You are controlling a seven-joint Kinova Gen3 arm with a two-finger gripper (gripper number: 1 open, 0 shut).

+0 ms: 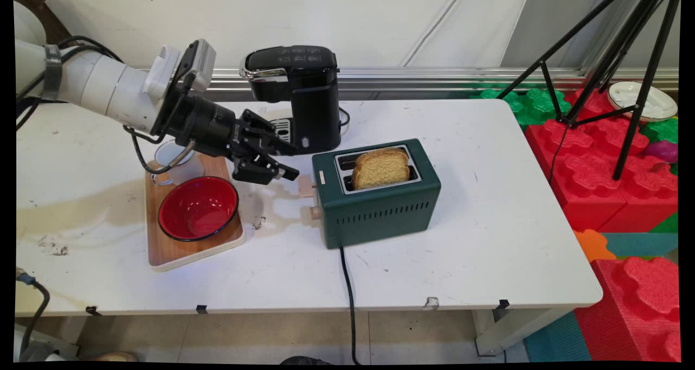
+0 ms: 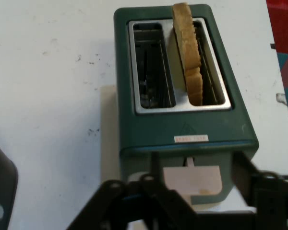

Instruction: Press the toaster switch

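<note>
A dark green two-slot toaster (image 1: 380, 209) stands mid-table, with a slice of brown bread (image 1: 380, 168) sticking up from its near slot. Its pale lever (image 1: 305, 185) juts from the left end, above a small round knob (image 1: 314, 212). My gripper (image 1: 294, 162) is open and hovers just left of that end, a little above the lever. In the hand view the toaster (image 2: 182, 129) fills the middle, the bread (image 2: 187, 48) stands in the right slot, and the lever (image 2: 192, 178) lies between my gripper's (image 2: 197, 171) spread fingers. Nothing is held.
A black coffee machine (image 1: 298, 95) stands just behind my gripper. Under the arm a wooden tray (image 1: 184, 253) carries a red bowl (image 1: 198, 207) and a partly hidden white mug (image 1: 176, 161). The toaster's black cord (image 1: 347, 283) runs over the front edge. A tripod (image 1: 608, 71) stands at right.
</note>
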